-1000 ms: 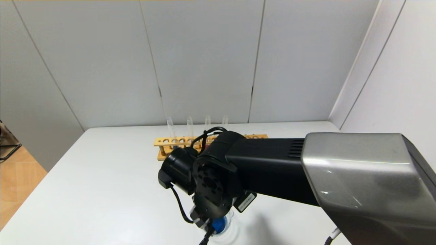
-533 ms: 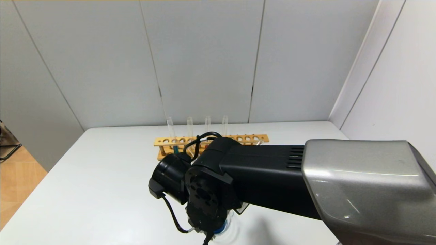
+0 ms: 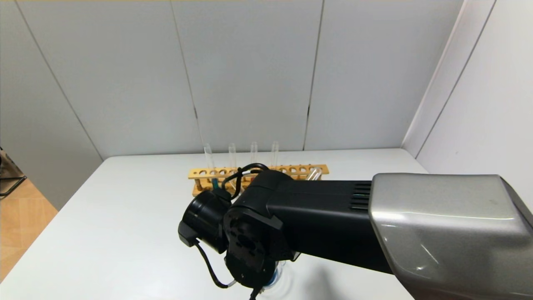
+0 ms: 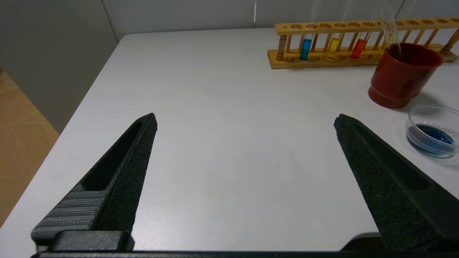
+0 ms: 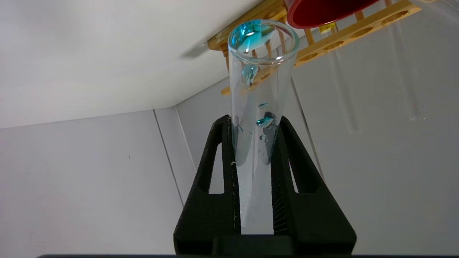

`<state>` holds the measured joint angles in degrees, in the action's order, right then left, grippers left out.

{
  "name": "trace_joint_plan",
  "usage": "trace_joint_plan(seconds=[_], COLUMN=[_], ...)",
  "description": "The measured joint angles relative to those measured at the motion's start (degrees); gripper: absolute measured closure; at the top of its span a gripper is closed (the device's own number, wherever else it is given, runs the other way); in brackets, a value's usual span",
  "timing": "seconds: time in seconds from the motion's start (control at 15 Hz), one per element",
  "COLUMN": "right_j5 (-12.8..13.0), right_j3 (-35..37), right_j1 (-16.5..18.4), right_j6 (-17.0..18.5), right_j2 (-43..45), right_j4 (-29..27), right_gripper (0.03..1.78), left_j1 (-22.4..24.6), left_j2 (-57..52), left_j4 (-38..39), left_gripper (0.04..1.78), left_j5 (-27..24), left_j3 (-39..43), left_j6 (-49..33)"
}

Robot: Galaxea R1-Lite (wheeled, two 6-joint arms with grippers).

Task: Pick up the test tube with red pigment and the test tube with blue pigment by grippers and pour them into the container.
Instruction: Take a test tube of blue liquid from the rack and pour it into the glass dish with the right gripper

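Blue liquid in clear container [image 4: 432,134], dark red cup [image 4: 404,75] (tan wooden rack [image 4: 358,43] behind)

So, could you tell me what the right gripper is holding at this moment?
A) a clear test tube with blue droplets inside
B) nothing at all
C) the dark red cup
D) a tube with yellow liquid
A: in the right wrist view the right gripper is shut on the test tube with blue pigment, whose glass carries blue droplets, while the dark red cup stands on the table.
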<state>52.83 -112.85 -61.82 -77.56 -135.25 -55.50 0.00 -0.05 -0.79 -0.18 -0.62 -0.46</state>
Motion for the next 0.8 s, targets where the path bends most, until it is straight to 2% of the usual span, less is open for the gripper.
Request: trace_joint_plan(seconds=[0.27,0.6,0.8], right_j5=[2.57,3.52,5.71], right_j3=[0.0,0.0,0.0], right_j1=[-0.94,-1.22,-1.63], right_j6=[-0.56,-1.82,-3.17], right_j2=[0.0,0.05,0.2], right_j4=[0.27,0.41,0.55], right_gripper=[1.48,1.48,1.48], left_j1=[0.0,0.0,0.0], left_j2=[0.0,0.0,0.0], left_j4=[0.02,0.02,0.02], left_gripper=[0.07,0.07,0.07], left_j5=[0.0,0.0,0.0], left_j3=[0.0,0.0,0.0], left_j6=[0.0,0.0,0.02])
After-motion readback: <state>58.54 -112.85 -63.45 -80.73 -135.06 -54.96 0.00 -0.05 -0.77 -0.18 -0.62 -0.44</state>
